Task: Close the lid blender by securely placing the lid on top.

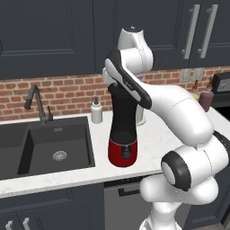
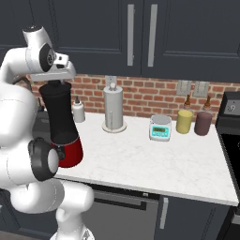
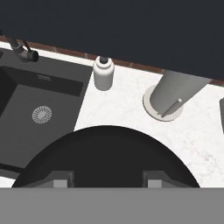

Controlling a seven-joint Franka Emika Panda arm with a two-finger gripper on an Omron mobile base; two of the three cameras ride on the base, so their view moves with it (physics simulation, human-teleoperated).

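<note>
Hand (image 2: 55, 80) directly above the blender (image 1: 122, 130), pointing straight down at its top. Tips (image 3: 59, 179) seen from the hand camera standing wide apart over the middle of a broad black disc, the lid (image 3: 107, 155). Cannot tell whether clenched on the lid or merely resting over it: contact hidden by the white wrist in both base views and cut off at the bottom of the hand camera's picture. Lid lying flat, face up toward the camera, apparently level with the jar top; seating on the jar not visible.

Blender upright near the front edge of the tabletop (image 2: 154, 159), just right of the sink (image 1: 49, 143). Long axis vertical, black jar widening upward from a glossy red base; dial on the base facing the front edge.

Behind the blender, toward the brick wall, a white soap bottle (image 1: 96, 111) close to the sink's rear right corner. Faucet (image 1: 38, 104) at the back of the sink. Grey paper towel holder (image 2: 113, 110) standing further right along the back. Small scale (image 2: 160, 127), a yellow jar (image 2: 184, 121) and a dark red jar (image 2: 203, 123) lined up toward the right end of the tabletop, well apart from the blender.
</note>
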